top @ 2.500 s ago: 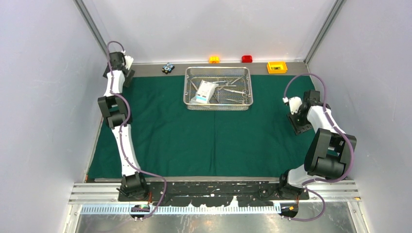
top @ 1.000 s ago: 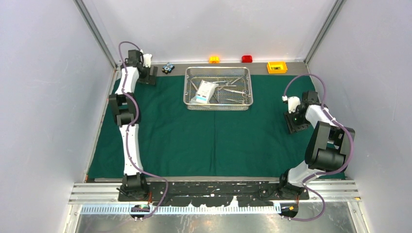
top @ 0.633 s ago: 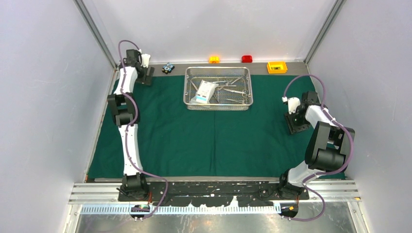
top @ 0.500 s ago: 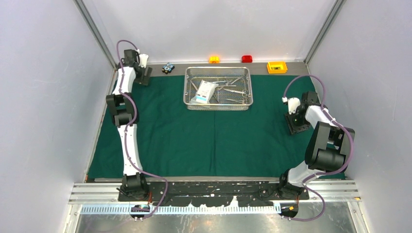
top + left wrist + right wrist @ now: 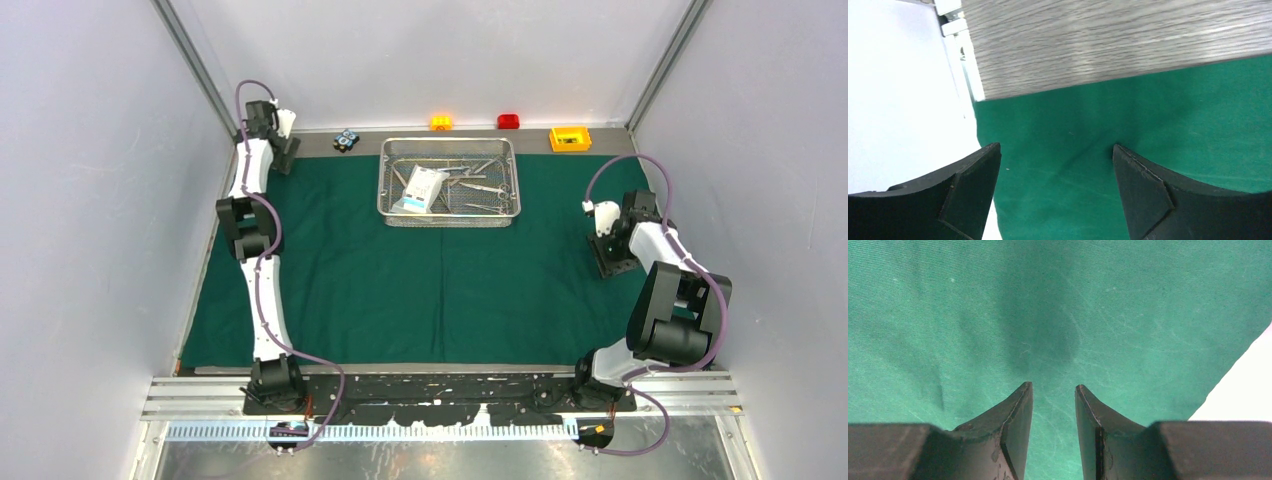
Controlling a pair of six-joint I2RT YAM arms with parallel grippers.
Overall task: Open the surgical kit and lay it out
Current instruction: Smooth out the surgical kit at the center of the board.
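The surgical kit's dark green drape [image 5: 420, 290] lies spread flat over the table. Its steel wire-mesh tray [image 5: 508, 205] stands on the drape at the back centre, holding a flat white pouch [image 5: 422, 188] and slim silver instruments [image 5: 482, 186]. My left gripper [image 5: 284, 155] hovers over the drape's far left corner, and in the left wrist view it [image 5: 1056, 150] stands wide open above the cloth [image 5: 1148, 115] with nothing between its fingers. My right gripper [image 5: 613, 262] is low over the drape's right edge. In the right wrist view it [image 5: 1054, 387] is open by a narrow gap, empty, above the cloth [image 5: 998, 315].
Along the bare wooden strip [image 5: 1098, 40] behind the drape sit a small dark object [image 5: 346, 139], an orange block [image 5: 441, 122], a red block [image 5: 509, 121] and a yellow box [image 5: 570, 138]. Grey walls close in on both sides.
My left arm has swung left along the far edge, bringing its gripper back toward the drape's far left corner. The right arm has barely shifted.
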